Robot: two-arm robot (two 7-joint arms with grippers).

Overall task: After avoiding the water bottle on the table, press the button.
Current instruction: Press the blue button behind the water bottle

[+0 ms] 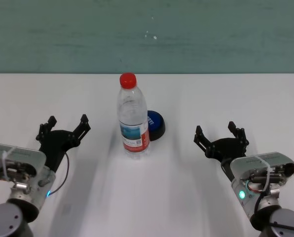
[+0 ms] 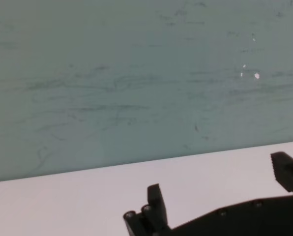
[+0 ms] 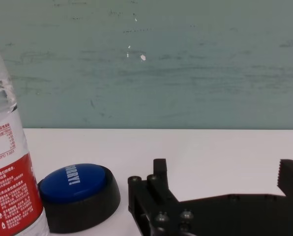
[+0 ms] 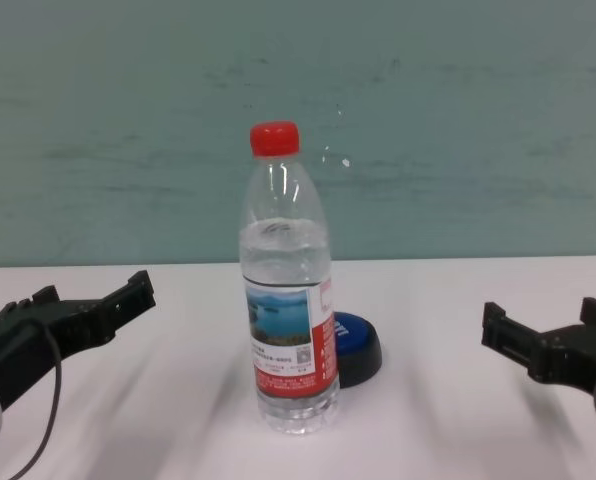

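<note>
- The bottle (image 1: 133, 118) stands straight up near the middle of the white bench (image 1: 236, 98). It has a red cap and water inside.
- The blue button (image 1: 155, 124) sits on the bench just behind the bottle and a little toward the robot's right. The bottle hides part of it in the head view.
- The left end effector (image 1: 65, 124) is well to the left of the bottle. Its fingers are spread apart and hold nothing.
- The right end effector (image 1: 220, 134) is off to the right of the button, not touching it. Its fingers are apart too, with nothing between them.
</note>
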